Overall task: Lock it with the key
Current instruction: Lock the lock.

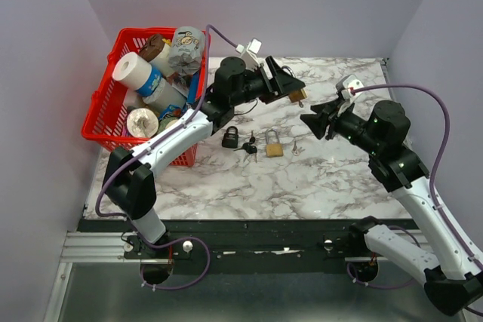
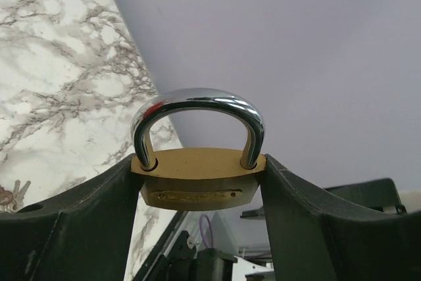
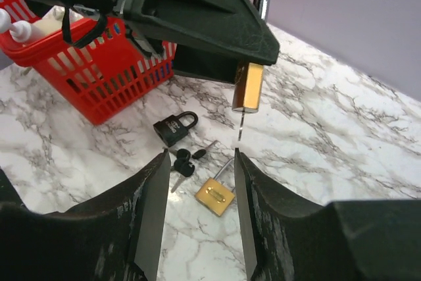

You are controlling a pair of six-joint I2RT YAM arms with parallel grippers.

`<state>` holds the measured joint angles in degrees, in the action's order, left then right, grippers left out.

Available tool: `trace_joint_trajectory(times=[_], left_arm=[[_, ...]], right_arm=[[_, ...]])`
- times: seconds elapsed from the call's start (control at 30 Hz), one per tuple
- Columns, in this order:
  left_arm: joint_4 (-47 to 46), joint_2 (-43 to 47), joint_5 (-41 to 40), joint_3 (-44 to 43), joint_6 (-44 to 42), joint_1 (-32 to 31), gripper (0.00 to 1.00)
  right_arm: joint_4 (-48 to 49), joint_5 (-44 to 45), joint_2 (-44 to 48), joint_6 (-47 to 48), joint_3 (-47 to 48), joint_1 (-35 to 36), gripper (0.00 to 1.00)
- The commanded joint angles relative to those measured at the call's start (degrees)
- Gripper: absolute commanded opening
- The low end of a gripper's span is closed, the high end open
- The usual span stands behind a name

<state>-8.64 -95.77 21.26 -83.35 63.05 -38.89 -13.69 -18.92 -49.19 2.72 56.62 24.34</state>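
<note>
My left gripper [image 1: 290, 90] is shut on a brass padlock [image 1: 298, 96] and holds it in the air above the marble table. In the left wrist view the padlock [image 2: 197, 179] sits clamped between my fingers [image 2: 79, 222], with its chrome shackle [image 2: 197, 102] pushed into the body. In the right wrist view a thin key [image 3: 241, 127] sticks down out of the held padlock [image 3: 248, 87]. My right gripper [image 1: 311, 121] is open and empty, just right of the padlock. Its fingertips [image 3: 238, 162] are just below the key's end.
On the table lie a black padlock [image 1: 230, 138], a second brass padlock [image 1: 273, 145] with its shackle shut, black-headed keys [image 1: 249, 148] and a small key bunch [image 1: 296, 148]. A red basket [image 1: 102, 111] full of containers stands at the left. Walls close in the back and sides.
</note>
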Motion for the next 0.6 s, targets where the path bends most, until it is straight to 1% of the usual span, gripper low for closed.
trace_joint_trajectory(times=[0.0, 0.17, 0.23, 0.3, 0.4, 0.43, 0.47, 0.57], left_arm=[[-9.63, 7.26, 6.16, 1.52, 0.94, -0.39, 0.00], [-11.39, 8.93, 6.43, 3.20, 1.38, -0.39, 0.00], [-11.57, 9.45, 6.43, 3.46, 1.11, -0.48, 0.00], [-11.31, 9.81, 5.90, 3.63, 1.20, -0.48, 0.00], [-11.04, 10.25, 5.12, 3.90, 1.11, -0.39, 0.00], [-10.87, 10.34, 4.76, 3.90, 0.94, -0.39, 0.00], [-10.52, 10.25, 4.41, 3.81, 0.85, -0.57, 0.00], [-8.41, 10.07, 3.01, 3.37, 0.94, -0.48, 0.00]], right_arm=[[-2.21, -5.25, -1.43, 4.22, 3.93, -0.52, 0.49], [-2.22, -8.06, -4.24, 7.91, 5.95, -0.52, 0.43], [-1.95, -8.42, -5.74, 9.49, 6.66, -0.52, 0.38], [-1.95, -8.33, -6.70, 10.63, 7.62, -0.52, 0.35], [-1.08, -7.45, -7.59, 11.08, 8.07, -0.52, 0.28], [-0.46, -7.36, -7.68, 10.99, 7.98, -0.52, 0.23], [-0.11, -6.93, -7.68, 10.90, 7.98, -0.52, 0.21], [0.68, -6.40, -7.59, 10.11, 7.72, -0.43, 0.19]])
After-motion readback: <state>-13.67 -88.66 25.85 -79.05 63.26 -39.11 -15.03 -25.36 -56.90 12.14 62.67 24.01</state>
